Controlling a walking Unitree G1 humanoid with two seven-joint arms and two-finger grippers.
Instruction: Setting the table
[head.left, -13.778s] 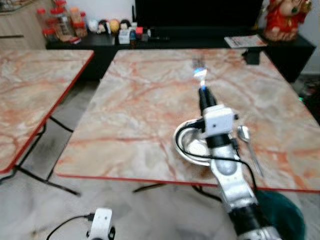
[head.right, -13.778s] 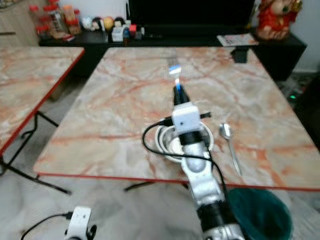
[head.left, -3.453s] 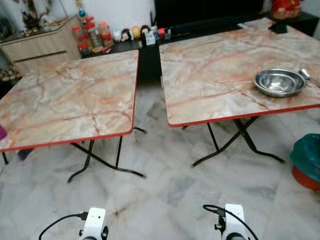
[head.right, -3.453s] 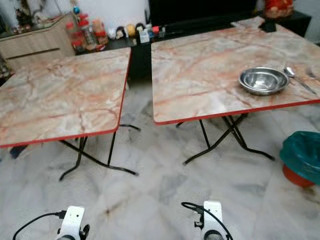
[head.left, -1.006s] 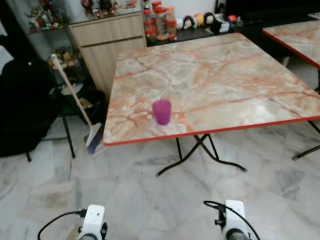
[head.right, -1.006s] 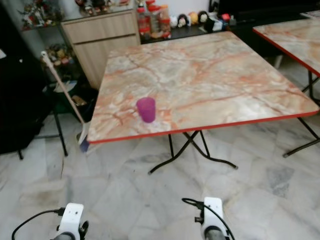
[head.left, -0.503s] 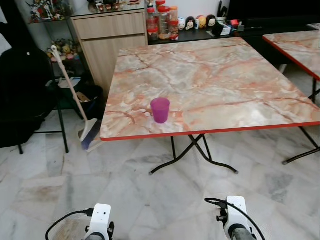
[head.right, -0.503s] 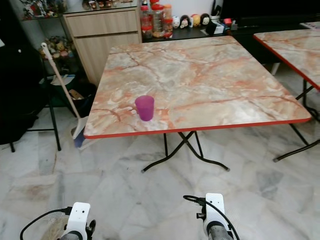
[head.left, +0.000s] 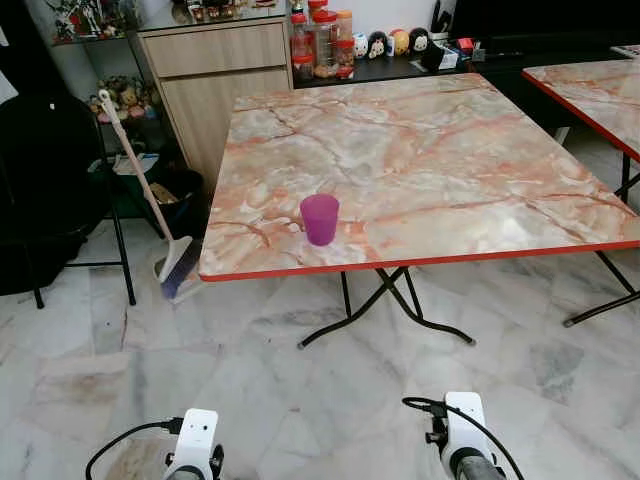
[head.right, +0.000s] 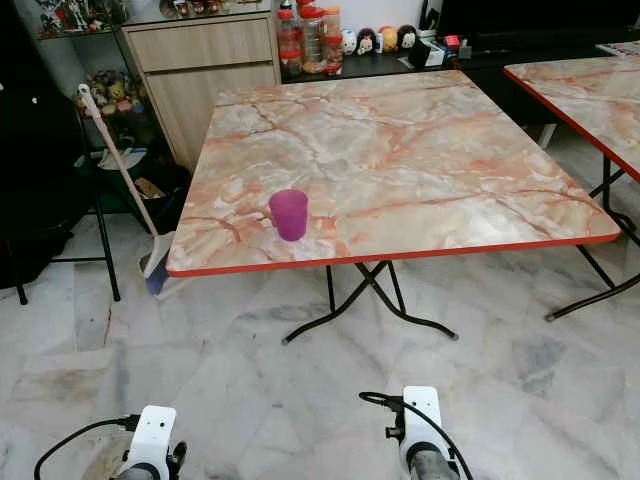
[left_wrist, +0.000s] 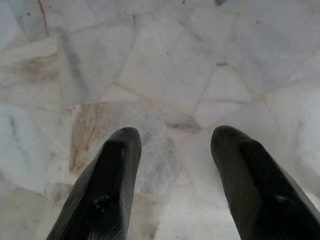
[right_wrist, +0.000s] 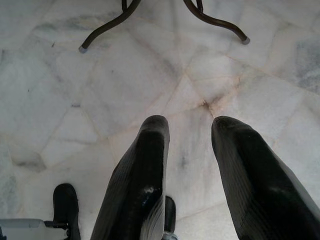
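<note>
Cup first: a small purple plastic cup (head.left: 320, 219) is standing upright on the marble-patterned folding table (head.left: 480, 170), close to the near red edge and towards its left corner, with bare tabletop all around it. We are facing that table from a few steps back across the pale marble floor (head.left: 250, 370), so we are judging the step in hand to be walking up to collect the cup for the table setting. Both arms are hanging low and idle: the left gripper (left_wrist: 172, 150) is pointing at the floor tiles with its two black fingers spread and nothing between them, and the right gripper (right_wrist: 187, 135) is likewise parted and empty above the floor, with the table's black legs (right_wrist: 105, 30) just ahead of it. To do this well, we are wanting to stop square to the near edge, raise one arm clear of the red rim, and close around the cup's middle without nudging it, since it looks light and easy to tip. A broom (head.left: 150, 200) is leaning by the wooden cabinet (head.left: 205, 60) to the left, well apart from our path.
</note>
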